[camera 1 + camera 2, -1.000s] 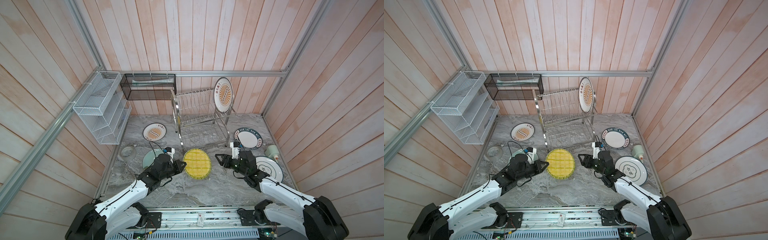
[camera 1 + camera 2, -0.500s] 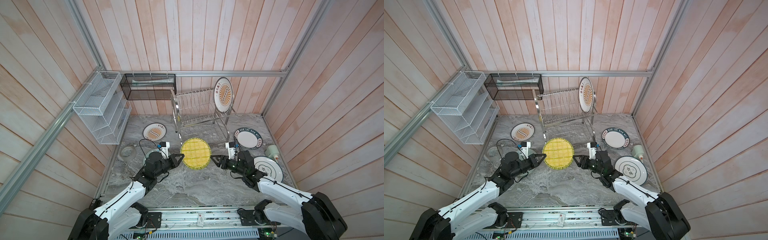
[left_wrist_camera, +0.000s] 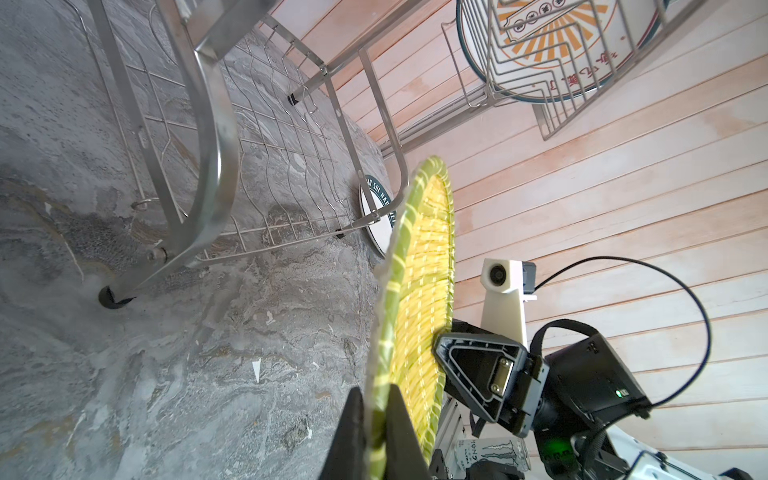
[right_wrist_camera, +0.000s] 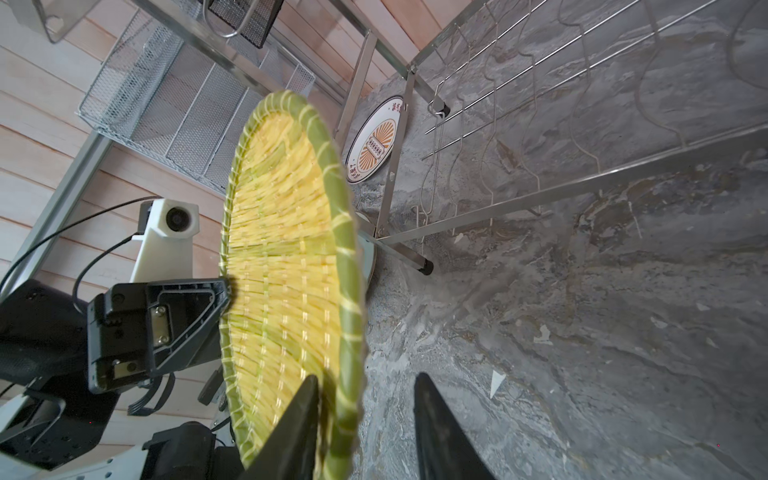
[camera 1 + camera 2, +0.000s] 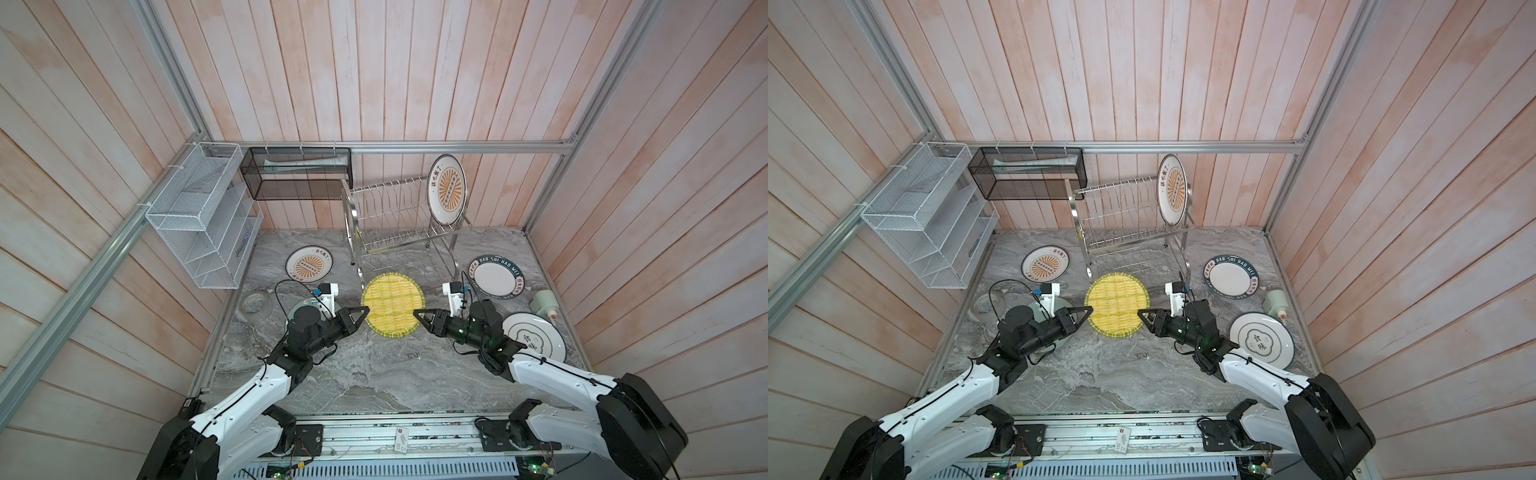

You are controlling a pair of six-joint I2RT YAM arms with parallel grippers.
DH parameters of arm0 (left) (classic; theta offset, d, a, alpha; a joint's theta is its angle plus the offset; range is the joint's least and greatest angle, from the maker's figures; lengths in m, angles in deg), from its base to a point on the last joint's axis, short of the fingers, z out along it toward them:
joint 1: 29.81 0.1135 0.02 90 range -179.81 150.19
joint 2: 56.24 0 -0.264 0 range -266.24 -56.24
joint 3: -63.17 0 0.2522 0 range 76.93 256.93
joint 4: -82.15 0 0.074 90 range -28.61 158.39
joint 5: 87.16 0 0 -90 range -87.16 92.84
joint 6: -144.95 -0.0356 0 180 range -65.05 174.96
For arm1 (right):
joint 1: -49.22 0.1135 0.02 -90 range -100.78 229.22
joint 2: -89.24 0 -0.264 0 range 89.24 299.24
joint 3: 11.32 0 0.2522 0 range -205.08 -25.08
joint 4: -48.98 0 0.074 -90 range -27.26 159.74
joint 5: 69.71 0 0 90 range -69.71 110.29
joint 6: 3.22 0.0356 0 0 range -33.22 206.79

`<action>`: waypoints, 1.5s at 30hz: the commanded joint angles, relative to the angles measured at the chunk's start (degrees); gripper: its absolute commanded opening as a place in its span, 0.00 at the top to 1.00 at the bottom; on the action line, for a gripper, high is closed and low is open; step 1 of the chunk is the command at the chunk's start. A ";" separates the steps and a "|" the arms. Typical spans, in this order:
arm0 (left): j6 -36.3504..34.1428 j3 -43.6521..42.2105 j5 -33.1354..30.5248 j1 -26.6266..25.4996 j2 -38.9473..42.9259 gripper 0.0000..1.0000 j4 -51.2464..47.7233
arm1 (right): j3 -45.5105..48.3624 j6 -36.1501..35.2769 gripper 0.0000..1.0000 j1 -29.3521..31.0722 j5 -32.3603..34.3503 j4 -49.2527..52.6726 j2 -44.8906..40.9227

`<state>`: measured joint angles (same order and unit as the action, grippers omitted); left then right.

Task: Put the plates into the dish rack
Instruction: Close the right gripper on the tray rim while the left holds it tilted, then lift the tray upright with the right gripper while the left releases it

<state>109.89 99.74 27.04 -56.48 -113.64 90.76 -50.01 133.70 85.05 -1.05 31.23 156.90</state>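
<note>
Yellow plate (image 5: 392, 305) held off the table (image 5: 374, 374) between both arms, just in front of the rack (image 5: 350, 228).

Its far edge sits near the rack's lower front rail. The marble on the robot's side of it is bare, and the upper-tier prongs are free except at the right end, where a sunburst plate (image 5: 447, 193) stands. The left gripper (image 3: 374, 399) is clamped narrow on the plate's left rim — green edge pinched between the fingers. The right gripper (image 4: 368, 378) straddles the right rim with its jaws apart — one finger lies against the woven face, the other stands clear of the rim.
</note>
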 commanded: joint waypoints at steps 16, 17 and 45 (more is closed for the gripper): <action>0.35 0.28 2.48 0.23 0.00 1.00 6.36 | -4.16 2.05 0.97 3.52 -0.48 -3.02 -0.87; 0.18 0.47 2.76 0.24 -0.32 1.00 6.09 | -4.20 2.04 1.00 3.54 -0.25 -2.64 -1.20; -6.05 8.72 5.61 0.06 -5.79 0.60 -3.16 | -1.48 -0.79 1.00 3.63 11.45 5.33 -9.14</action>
<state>105.54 106.66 32.60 -56.40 -120.29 89.08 -51.91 134.16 88.46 8.91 37.57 147.82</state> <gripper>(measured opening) 0.397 0.077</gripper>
